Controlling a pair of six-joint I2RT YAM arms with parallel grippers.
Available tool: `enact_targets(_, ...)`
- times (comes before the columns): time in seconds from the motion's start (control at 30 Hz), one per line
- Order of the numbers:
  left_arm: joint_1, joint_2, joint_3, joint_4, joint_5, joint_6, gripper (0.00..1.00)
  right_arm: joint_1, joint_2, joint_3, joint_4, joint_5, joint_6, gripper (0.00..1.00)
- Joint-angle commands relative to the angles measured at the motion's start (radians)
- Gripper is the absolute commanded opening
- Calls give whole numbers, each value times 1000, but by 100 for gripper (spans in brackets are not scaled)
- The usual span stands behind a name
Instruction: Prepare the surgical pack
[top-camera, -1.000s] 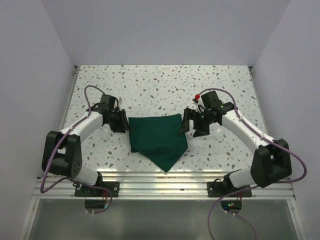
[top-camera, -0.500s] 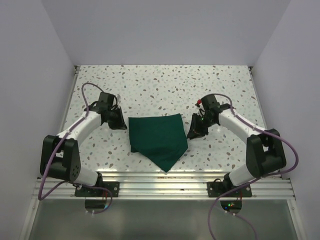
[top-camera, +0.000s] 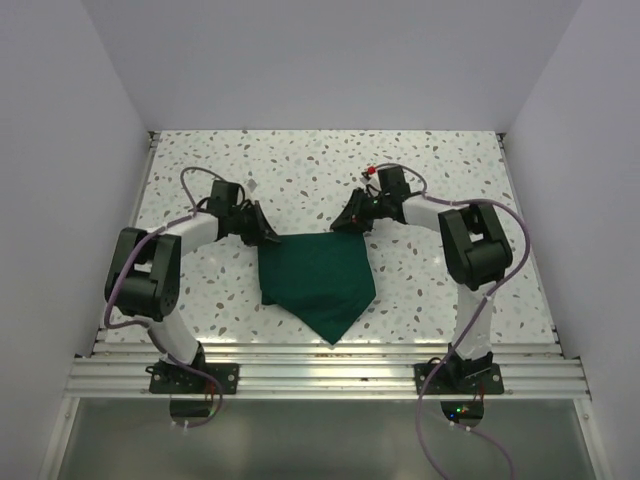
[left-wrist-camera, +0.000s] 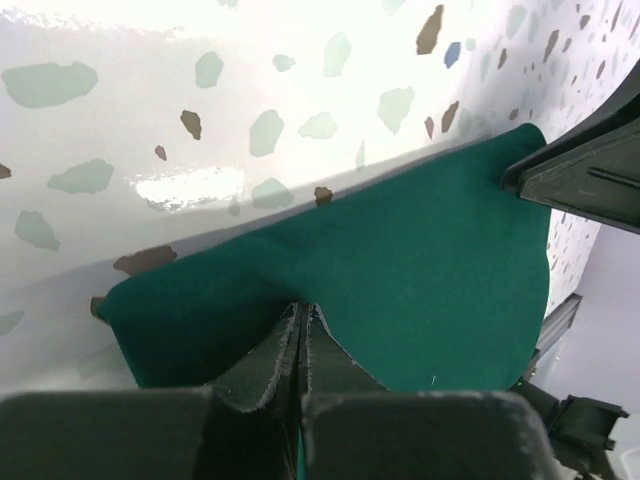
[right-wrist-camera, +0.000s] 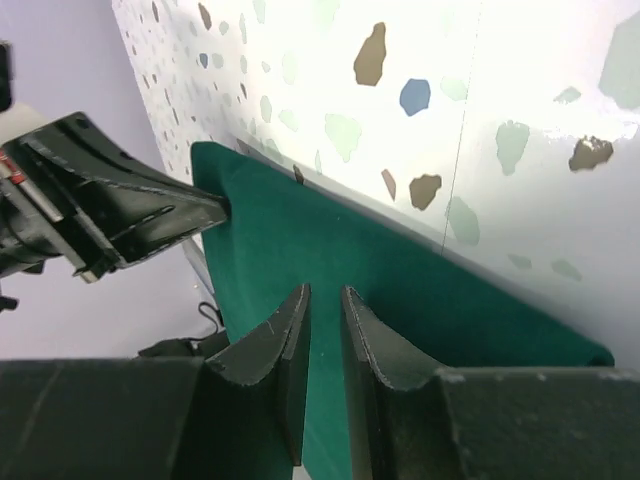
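Note:
The surgical pack shows as a dark green cloth (top-camera: 315, 275), folded flat on the speckled table with one point toward the near edge. No tray, instruments or pads show. My left gripper (top-camera: 268, 238) is at the cloth's far left corner. In the left wrist view its jaws (left-wrist-camera: 303, 308) are pressed together, with the cloth (left-wrist-camera: 430, 260) lying smooth at the tips. My right gripper (top-camera: 345, 225) is at the far right corner. In the right wrist view its jaws (right-wrist-camera: 323, 290) stand a narrow slit apart with green cloth (right-wrist-camera: 300, 230) filling the gap.
Each wrist view shows the other gripper across the cloth: the right one (left-wrist-camera: 590, 170) and the left one (right-wrist-camera: 110, 210). White walls (top-camera: 100, 120) enclose the table on three sides. An aluminium rail (top-camera: 330, 375) runs along the near edge.
Both grippers have swung from the cloth's sides to its far corners. Both jaws have closed, the left fully from partly open and the right from wide open to a narrow slit.

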Motion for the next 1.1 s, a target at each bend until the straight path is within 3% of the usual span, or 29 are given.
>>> enact_targets(0.0,11,50,56,97,56,-57,0,-3,22,21,180,-77,98,22)
enact_targets(0.37,88,32,24,-36,5,3,0,-144,51,-84,122,-26,-6,22)
enact_targets(0.63,89,-97,7,-79,22,40,0,-99,-147,-12,-71,-3,-144,22)
enact_targets(0.8,88,-158,-25,-67,54,38,15,-22,-192,-99,68,-101,-22,24)
enact_targets(0.93,88,-155,-50,-105,63,48,15,-14,-196,-220,139,-75,55,22)
enact_targets(1.03,86,-190,-18,-155,28,109,14,-26,-297,-195,-66,27,-70,22)
enact_targets(1.07,85,-203,-4,-215,-39,130,15,-26,-352,-181,-262,63,-187,22)
